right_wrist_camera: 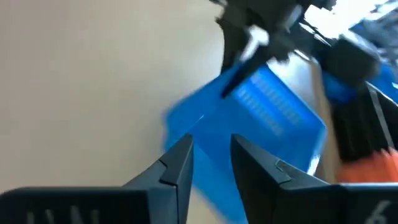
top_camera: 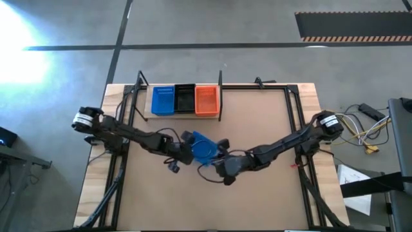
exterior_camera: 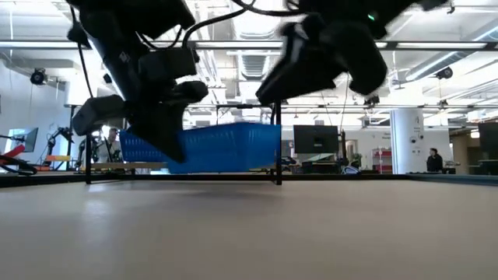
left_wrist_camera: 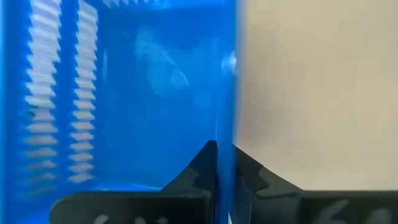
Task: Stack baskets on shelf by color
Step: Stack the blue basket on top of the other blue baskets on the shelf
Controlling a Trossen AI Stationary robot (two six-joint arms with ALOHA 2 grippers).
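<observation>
A blue perforated basket (top_camera: 203,147) hangs in the air over the middle of the table, in my left gripper (top_camera: 185,152). It also shows in the low view (exterior_camera: 222,147). My right gripper (right_wrist_camera: 211,158) is open and stands just on the table's right side of that basket (right_wrist_camera: 267,109), higher than it in the low view (exterior_camera: 311,58). On the wooden shelf (top_camera: 149,116) at the far edge stand a blue basket (top_camera: 162,100), a black one (top_camera: 185,99) and an orange one (top_camera: 206,100), side by side. My left gripper is shut on a side wall of the blue basket (left_wrist_camera: 225,134), at its rim, with one finger (left_wrist_camera: 202,168) inside the basket and one (left_wrist_camera: 249,171) outside. It comes from the table's left. The basket is lifted clear of the table, roughly level.
Black metal uprights (top_camera: 140,80) frame the shelf, and black rails (top_camera: 293,106) run along the table's sides. Bare brown tabletop (top_camera: 257,122) lies between the arms and the shelf. A person stands far back in the room (exterior_camera: 433,160).
</observation>
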